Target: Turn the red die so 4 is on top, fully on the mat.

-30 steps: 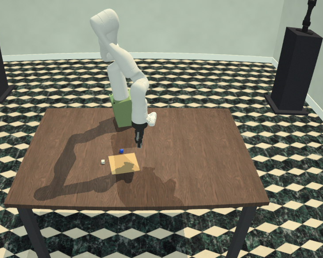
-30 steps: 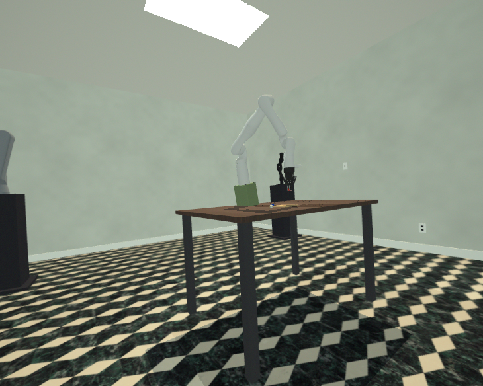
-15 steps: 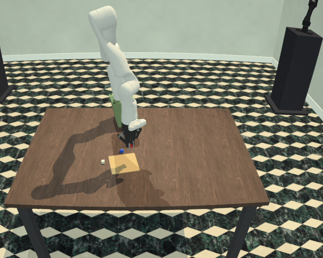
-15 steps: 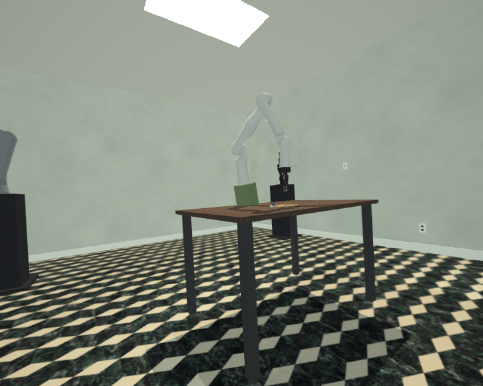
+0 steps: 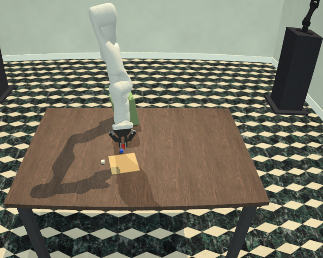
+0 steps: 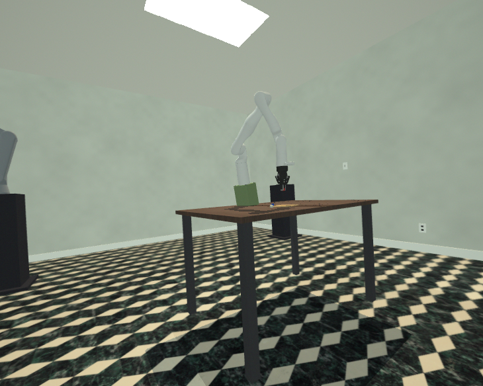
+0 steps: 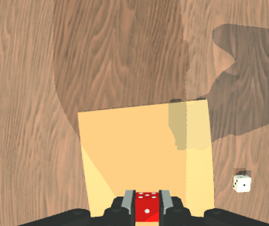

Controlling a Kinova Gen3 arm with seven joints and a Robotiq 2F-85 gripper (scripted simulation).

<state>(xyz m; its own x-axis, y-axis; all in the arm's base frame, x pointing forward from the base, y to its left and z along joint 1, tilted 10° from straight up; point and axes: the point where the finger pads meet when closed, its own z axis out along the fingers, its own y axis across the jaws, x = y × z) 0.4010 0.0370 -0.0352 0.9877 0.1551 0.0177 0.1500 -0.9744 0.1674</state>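
My gripper (image 5: 123,145) is shut on the red die (image 5: 123,146) and holds it in the air above the table, over the far edge of the yellow mat (image 5: 124,163). In the wrist view the red die (image 7: 147,206) sits between the fingers, its visible face showing several white pips, with the mat (image 7: 146,160) below. The blue die (image 5: 121,150) lies on the table just beyond the mat's far edge, under the gripper. The white die (image 5: 102,161) lies on the table to the left of the mat; it also shows in the wrist view (image 7: 241,182).
The arm's green base block (image 5: 128,109) stands at the table's far edge behind the gripper. In the exterior view the gripper (image 6: 282,185) hangs well above the table top (image 6: 274,207). A black pedestal (image 5: 294,69) stands on the floor at the right.
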